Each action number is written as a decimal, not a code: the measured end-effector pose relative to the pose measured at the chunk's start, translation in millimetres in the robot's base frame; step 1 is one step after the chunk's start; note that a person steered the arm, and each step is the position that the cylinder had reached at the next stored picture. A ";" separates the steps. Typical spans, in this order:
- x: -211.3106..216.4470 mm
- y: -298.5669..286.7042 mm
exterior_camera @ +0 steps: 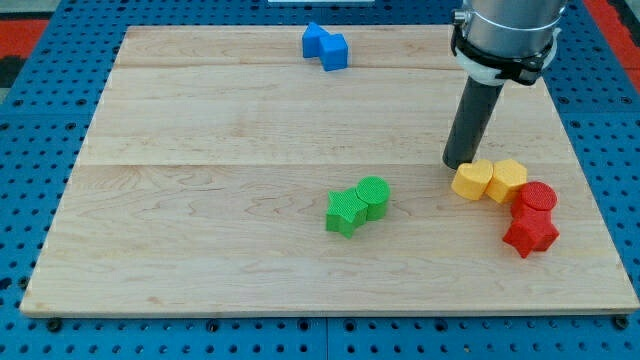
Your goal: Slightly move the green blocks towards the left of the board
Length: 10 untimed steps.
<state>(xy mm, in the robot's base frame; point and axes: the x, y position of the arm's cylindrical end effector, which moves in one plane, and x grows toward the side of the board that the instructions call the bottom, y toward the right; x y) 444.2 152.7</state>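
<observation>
Here, on a pale wooden board [200, 200] over blue flooring, the green star block [345, 211] and green cylinder block [373, 195] touch mid-board, while my tip [459, 163], a gripperless rod, rests beside the yellow heart-shaped block [472, 180].

Looks like a robotics lab bench, not a home or shop. Pale wooden board [250, 110] sits as a work surface on a blue perforated grid table [40, 330], with red panelling [25, 30] at the view's top corners. Grey industrial arm housing [508, 25] hangs over it. Small ribbed plastic blocks, apparently 3D-printed, scattered on the board.
</observation>
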 end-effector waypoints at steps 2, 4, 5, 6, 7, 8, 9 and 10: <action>-35.6 -14.6; -48.5 7.6; -56.1 19.6; -61.5 21.2; -66.7 22.1; -69.5 42.3; -77.9 3.8; -55.1 -0.4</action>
<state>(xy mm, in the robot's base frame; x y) 389.1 152.3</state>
